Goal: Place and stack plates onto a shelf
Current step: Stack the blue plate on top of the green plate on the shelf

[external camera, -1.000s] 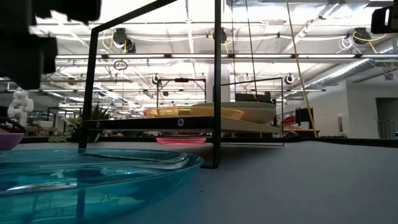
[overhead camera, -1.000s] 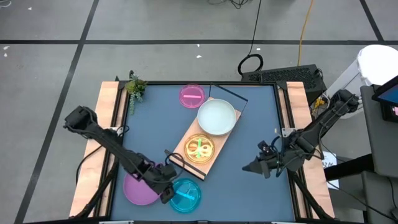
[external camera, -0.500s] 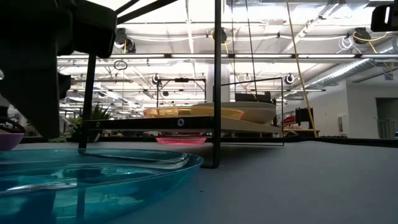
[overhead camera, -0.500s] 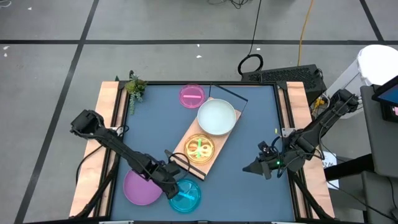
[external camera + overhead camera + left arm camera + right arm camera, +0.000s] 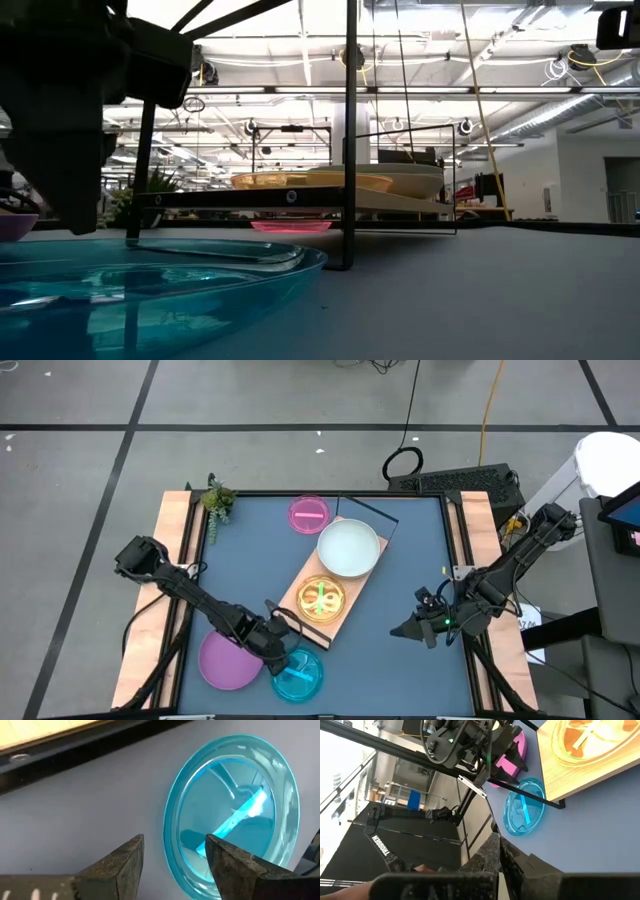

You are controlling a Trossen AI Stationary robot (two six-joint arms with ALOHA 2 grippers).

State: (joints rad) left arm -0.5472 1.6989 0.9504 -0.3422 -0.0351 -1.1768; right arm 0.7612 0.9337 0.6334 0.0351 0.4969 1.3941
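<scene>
The translucent blue plate (image 5: 298,673) lies flat on the table near the front edge, beside the purple plate (image 5: 226,661). My left gripper (image 5: 277,651) is open, low at the blue plate's left rim. In the left wrist view (image 5: 175,862) one finger stands outside the rim (image 5: 167,835) and one over the plate's inside; I see no touch. The wooden shelf (image 5: 300,585) carries a pale blue-white plate (image 5: 348,548) and an orange plate with a green bar in it (image 5: 320,600). My right gripper (image 5: 405,628) is shut and empty at the right.
A translucent pink plate (image 5: 309,513) lies at the table's far edge behind the shelf. A small plant (image 5: 217,500) stands at the far left corner. The shelf's black frame end (image 5: 285,615) is close to my left gripper. Bare mat lies between shelf and right gripper.
My left gripper has gone a little toward the table's right edge and down toward the blue plate's rim; in the low view its dark bulk has come into the picture at the left. The plates have kept still.
</scene>
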